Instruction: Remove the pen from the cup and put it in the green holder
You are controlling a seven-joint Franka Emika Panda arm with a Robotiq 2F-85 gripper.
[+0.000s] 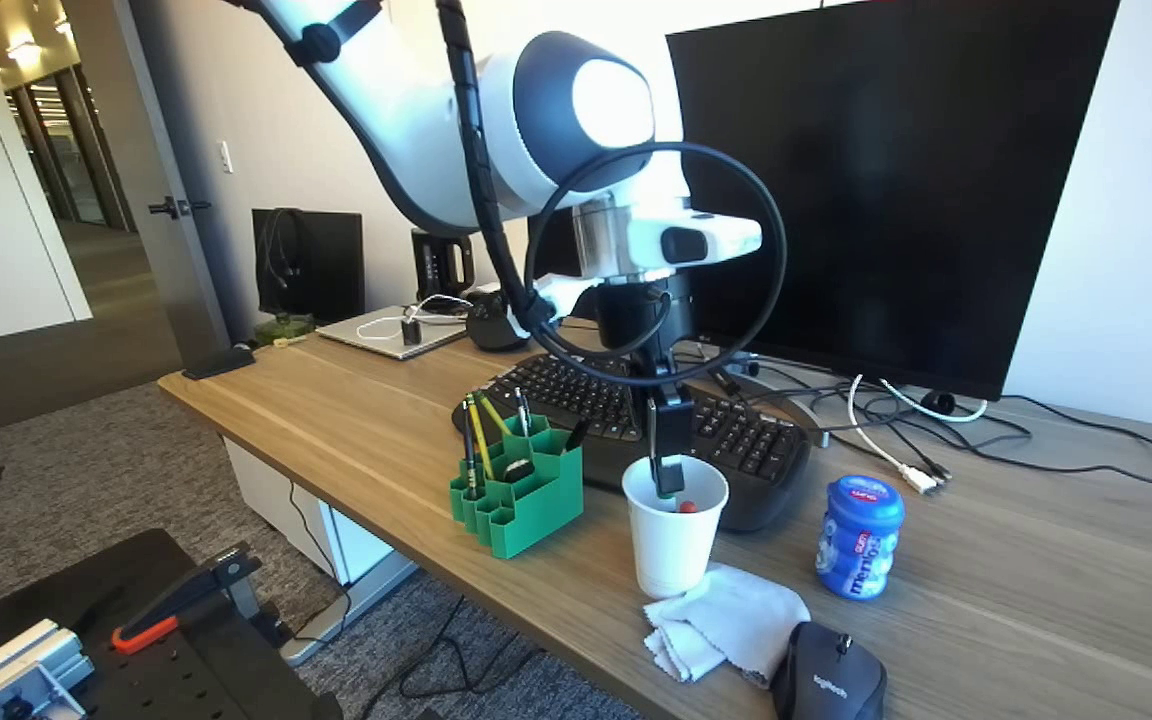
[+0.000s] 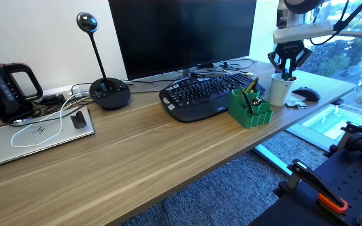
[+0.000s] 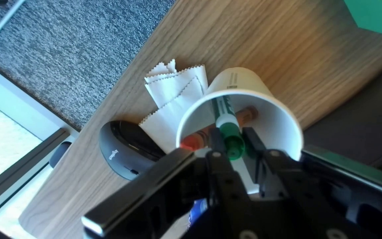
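pen (image 3: 227, 121) slants inside the white cup (image 3: 248, 80), which also holds an orange-red object (image 3: 198, 138); the gripper (image 3: 233, 138) pinches the pen's green end. near the cup, the green holder (image 1: 548, 505) contains a yellow pencil (image 1: 480, 438) and a dark pen (image 1: 469, 455).

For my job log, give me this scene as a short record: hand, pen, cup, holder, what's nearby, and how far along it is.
Hand: apparently closed on the pen, at its green end
Pen: in the cup, not yet lifted out
Cup: white, upright, with a red-ended pen also inside
Holder: green, with other pens in it
Nearby: cloth, mouse, gum tub, keyboard
Progress: pen not yet in the holder
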